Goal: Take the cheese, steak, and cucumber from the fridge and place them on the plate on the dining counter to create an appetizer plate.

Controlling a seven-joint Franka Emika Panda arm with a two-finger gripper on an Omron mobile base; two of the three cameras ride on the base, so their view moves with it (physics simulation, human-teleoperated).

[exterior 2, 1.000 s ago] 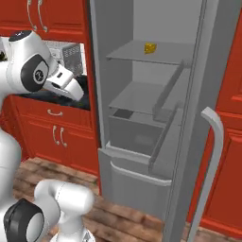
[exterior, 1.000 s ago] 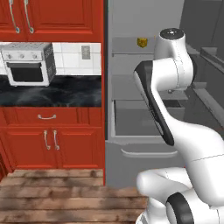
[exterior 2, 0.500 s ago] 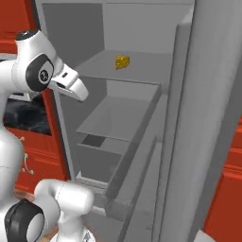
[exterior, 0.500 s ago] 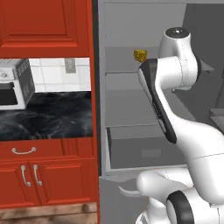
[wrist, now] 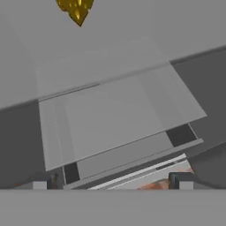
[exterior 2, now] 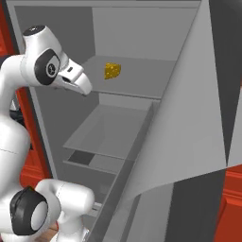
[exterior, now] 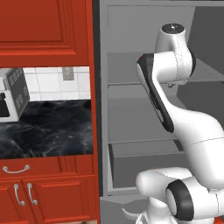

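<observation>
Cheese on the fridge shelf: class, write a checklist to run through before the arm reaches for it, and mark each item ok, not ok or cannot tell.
1. Fridge door open: ok.
2. Cheese in sight, alone on the upper shelf: ok.
3. Gripper open and holding nothing: ok.
4. Gripper lined up with the cheese: not ok; in the hand view the cheese sits at the top edge, left of centre.
5. Steak and cucumber located: cannot tell.

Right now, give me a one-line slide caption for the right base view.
Arm reaches into the open fridge, open tool short of the cheese on the upper shelf.
</observation>
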